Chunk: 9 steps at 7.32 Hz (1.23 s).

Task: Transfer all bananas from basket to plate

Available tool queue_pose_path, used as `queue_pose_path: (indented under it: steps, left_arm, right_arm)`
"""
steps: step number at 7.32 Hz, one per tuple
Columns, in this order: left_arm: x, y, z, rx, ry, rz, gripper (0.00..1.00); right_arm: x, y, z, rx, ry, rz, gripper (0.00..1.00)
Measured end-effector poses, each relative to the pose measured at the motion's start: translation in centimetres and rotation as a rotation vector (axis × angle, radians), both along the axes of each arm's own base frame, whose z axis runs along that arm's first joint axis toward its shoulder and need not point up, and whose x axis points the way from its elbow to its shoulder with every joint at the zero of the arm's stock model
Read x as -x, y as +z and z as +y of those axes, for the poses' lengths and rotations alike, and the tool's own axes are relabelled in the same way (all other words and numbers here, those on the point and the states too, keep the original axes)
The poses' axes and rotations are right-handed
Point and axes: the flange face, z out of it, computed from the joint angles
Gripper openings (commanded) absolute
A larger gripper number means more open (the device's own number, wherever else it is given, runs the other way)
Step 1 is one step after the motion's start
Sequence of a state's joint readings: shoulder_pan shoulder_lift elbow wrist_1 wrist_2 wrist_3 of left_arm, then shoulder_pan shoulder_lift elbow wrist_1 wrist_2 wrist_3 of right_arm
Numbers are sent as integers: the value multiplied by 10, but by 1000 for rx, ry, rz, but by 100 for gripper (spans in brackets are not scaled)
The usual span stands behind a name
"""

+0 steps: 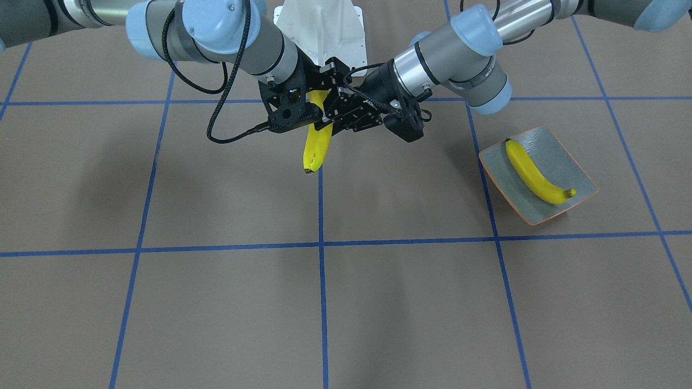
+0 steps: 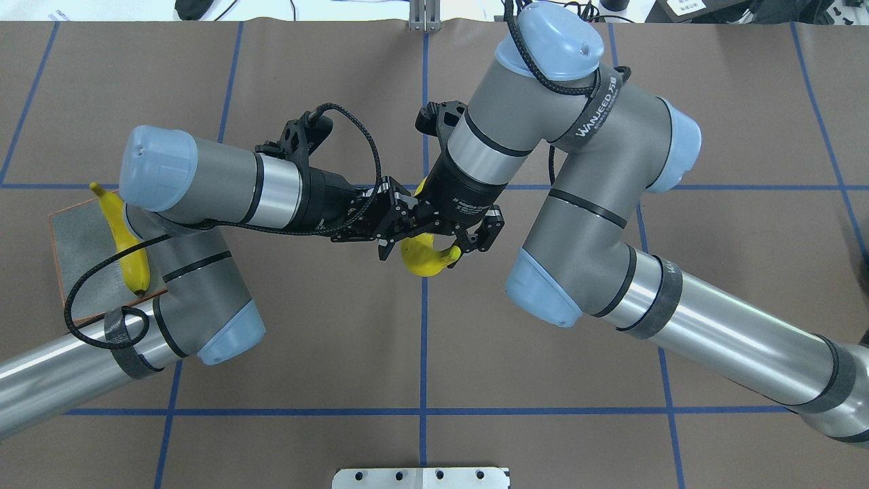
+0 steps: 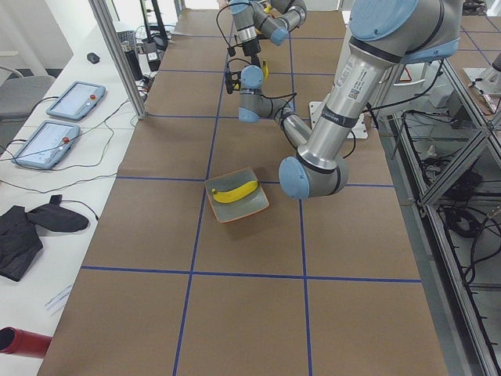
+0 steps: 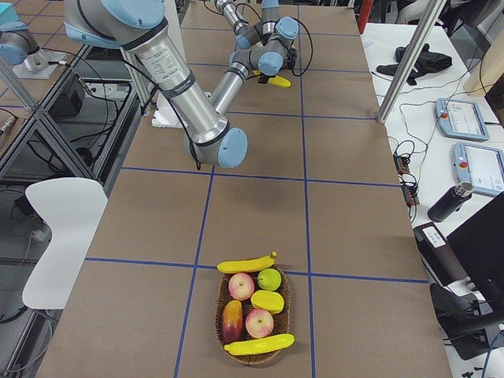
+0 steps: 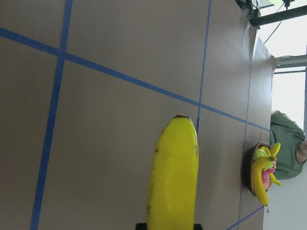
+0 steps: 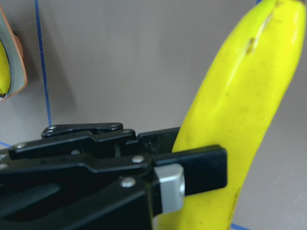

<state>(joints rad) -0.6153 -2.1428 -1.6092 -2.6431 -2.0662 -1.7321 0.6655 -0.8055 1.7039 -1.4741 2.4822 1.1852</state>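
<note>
Bright yellow curved banana (image 6: 230,96) fills right wrist view, held in the air over mid-bench, brown bench with blue tape grid (image 1: 216,189). Left pincer (image 2: 400,227) pinching it, black pad flat on peel. Right pincer (image 2: 468,244) close against same fruit; grip cannot tell. Rectangular grey-blue plate with orange rim (image 1: 559,156) well apart, carrying second yellow banana (image 1: 535,173). Left arm's grey elbow (image 2: 197,292) overhangs plate corner in overhead view. Woven brown basket (image 4: 218,323) at bench's far right end: two more yellow bananas (image 4: 246,264) (image 4: 258,344), red apples (image 4: 258,323).

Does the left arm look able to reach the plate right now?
Probably yes: the plate lies on the left gripper's own side, only bare table between them, with room beside the banana on it.
</note>
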Motion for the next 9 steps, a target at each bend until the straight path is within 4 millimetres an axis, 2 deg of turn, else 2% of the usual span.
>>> queue_pose_path:
  steps: [2, 5, 7, 8, 9]
  left_arm:
    - [-1, 3, -2, 5, -2, -7, 0]
    - [3, 17, -13, 21, -19, -30, 0]
    - [24, 53, -16, 42, -43, -56, 0]
    - [43, 76, -14, 57, -60, -74, 0]
    - [71, 101, -10, 78, -84, -93, 0]
  right_arm:
    - [-19, 0, -11, 26, -10, -18, 100]
    - [-65, 8, -26, 42, 19, -41, 100]
    - [-104, 15, -44, 59, 57, -53, 100]
    - [-128, 18, -58, 71, 85, -59, 100]
    - [-147, 25, -70, 83, 114, -56, 100]
